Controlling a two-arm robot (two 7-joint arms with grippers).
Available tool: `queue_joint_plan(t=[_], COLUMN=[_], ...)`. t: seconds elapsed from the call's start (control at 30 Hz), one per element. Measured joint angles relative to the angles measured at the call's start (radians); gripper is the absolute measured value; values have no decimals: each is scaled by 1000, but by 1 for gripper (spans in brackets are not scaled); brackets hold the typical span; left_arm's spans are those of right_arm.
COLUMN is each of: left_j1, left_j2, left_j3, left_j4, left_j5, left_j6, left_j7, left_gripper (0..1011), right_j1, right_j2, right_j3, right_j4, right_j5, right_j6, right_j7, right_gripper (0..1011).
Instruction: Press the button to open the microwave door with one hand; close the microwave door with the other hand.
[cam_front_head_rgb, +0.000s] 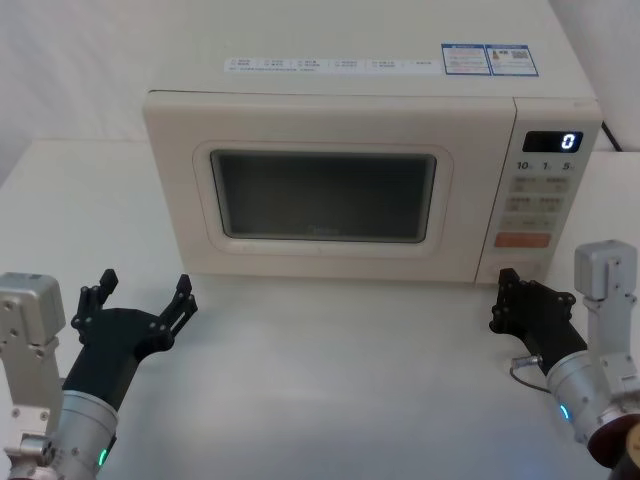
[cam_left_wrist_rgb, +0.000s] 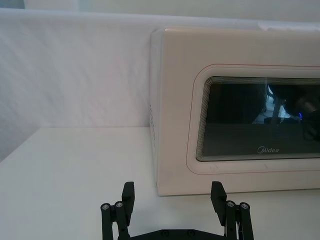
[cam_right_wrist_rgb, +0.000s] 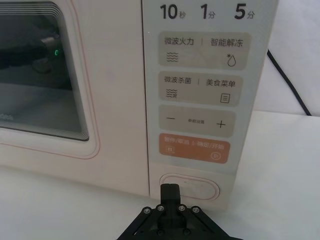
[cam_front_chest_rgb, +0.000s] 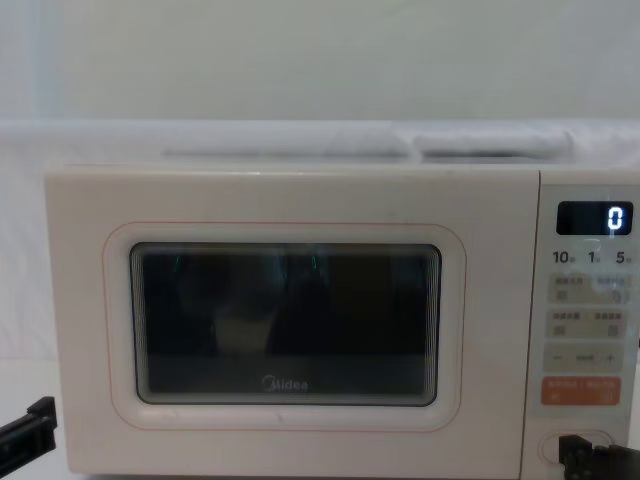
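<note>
The cream microwave (cam_front_head_rgb: 340, 110) stands at the back of the white table with its display reading "0". The microwave door (cam_front_head_rgb: 322, 195) (cam_left_wrist_rgb: 250, 120) (cam_front_chest_rgb: 285, 325) sits flush with the front, closed. My right gripper (cam_front_head_rgb: 505, 285) (cam_right_wrist_rgb: 170, 190) (cam_front_chest_rgb: 575, 452) is shut, its joined fingertips right at the wide cream button (cam_right_wrist_rgb: 197, 186) (cam_front_chest_rgb: 590, 440) at the foot of the control panel, below the orange key (cam_right_wrist_rgb: 192, 148); I cannot tell whether they touch it. My left gripper (cam_front_head_rgb: 145, 295) (cam_left_wrist_rgb: 173, 200) (cam_front_chest_rgb: 30, 430) is open, low over the table before the door's left corner, holding nothing.
A black power cable (cam_right_wrist_rgb: 287, 82) runs down behind the microwave's right side. A thin cable loop (cam_front_head_rgb: 525, 365) hangs by my right wrist. White table (cam_front_head_rgb: 330, 380) lies bare between the two arms, and a white wall stands behind the oven.
</note>
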Motion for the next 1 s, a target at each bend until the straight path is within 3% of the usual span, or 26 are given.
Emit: queue_joint_plan(t=[1.0], left_j1=[0], left_j2=[0], left_j3=[0], left_j4=[0], left_j5=[0], left_j6=[0], left_j7=[0], left_gripper=[1001], right_j1=[46], right_j2=[-9], right_j3=[15], right_j4=[56], right_j5=[-19], right_j6=[0], right_j7=[-11], right_gripper=[0])
